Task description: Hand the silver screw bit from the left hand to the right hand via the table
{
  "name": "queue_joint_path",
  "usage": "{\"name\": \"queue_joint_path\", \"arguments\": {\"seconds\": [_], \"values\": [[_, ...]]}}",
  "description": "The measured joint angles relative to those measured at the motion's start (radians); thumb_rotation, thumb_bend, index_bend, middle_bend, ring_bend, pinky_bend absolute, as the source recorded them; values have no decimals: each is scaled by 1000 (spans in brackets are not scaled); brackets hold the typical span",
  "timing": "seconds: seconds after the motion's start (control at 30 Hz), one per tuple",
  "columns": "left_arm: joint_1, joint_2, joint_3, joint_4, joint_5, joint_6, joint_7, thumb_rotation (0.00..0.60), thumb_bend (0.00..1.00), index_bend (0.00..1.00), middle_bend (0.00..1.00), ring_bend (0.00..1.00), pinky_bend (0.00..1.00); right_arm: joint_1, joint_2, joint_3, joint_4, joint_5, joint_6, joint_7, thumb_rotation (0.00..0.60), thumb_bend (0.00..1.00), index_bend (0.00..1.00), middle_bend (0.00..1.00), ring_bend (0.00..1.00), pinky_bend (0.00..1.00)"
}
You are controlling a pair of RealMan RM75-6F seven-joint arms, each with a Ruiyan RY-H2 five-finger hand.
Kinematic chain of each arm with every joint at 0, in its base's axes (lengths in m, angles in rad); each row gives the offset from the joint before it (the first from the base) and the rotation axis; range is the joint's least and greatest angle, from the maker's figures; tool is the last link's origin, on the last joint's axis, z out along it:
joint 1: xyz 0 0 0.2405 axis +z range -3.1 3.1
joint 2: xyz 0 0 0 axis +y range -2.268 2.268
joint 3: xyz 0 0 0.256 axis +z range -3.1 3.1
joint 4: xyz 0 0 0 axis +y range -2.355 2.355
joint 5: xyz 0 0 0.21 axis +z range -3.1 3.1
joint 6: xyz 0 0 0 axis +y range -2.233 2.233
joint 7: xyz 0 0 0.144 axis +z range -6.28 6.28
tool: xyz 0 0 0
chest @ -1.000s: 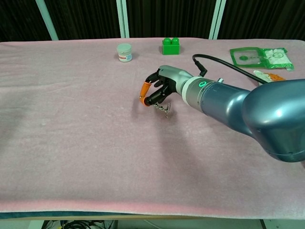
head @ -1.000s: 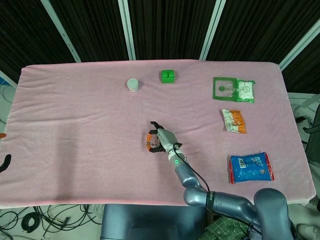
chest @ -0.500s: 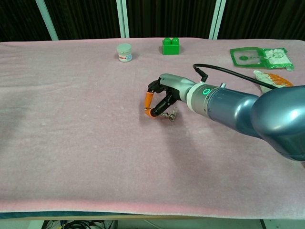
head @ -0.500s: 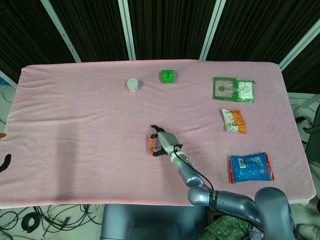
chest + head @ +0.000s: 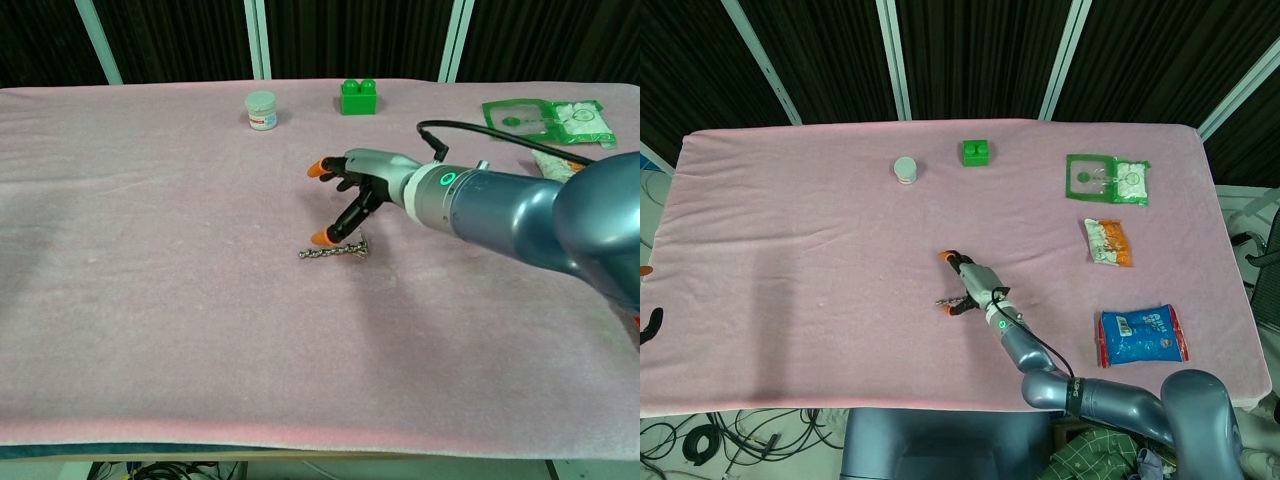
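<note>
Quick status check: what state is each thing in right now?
silver screw bit: lying flat on the table, a fingertip at it
right hand: fingers spread, no grip
left hand: at frame edge, state unclear
white jar: upright, lid on
green block: upright

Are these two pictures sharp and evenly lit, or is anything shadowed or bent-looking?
Head view: even light, a faint grey shadow on the pink cloth-covered table at left, everything fairly sharp. Chest view: the table's far edge bows, lens distortion; the robot's right hand and small silver screw bit are sharp, with soft shadows under the arm.
</note>
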Motion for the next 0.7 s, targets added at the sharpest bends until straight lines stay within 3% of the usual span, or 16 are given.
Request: {"name": "queue_joint_path", "arguments": {"seconds": [0.2,0.37,0.5,0.7], "values": [[0,1,4,-4,5,-1,7,600,337,289,22,0,0,-49,126,10,-135,-29,78,-2,600,158,77,2,34,235],[3,6,9,-17,4,-3,17,600,337,279,22,0,0,-138,277,-15,-260,-155,222,-24,600,158,71,0,34,229],[3,12,15,-39,-5,-16,32,600,337,262,21,0,0,-232,403,-70,-348,-293,356,-52,600,157,44,0,34,225],[4,21,26,-68,-11,-29,58,600,335,239,19,0,0,-404,551,-200,-419,-489,548,-77,600,158,34,0,23,211]]}}
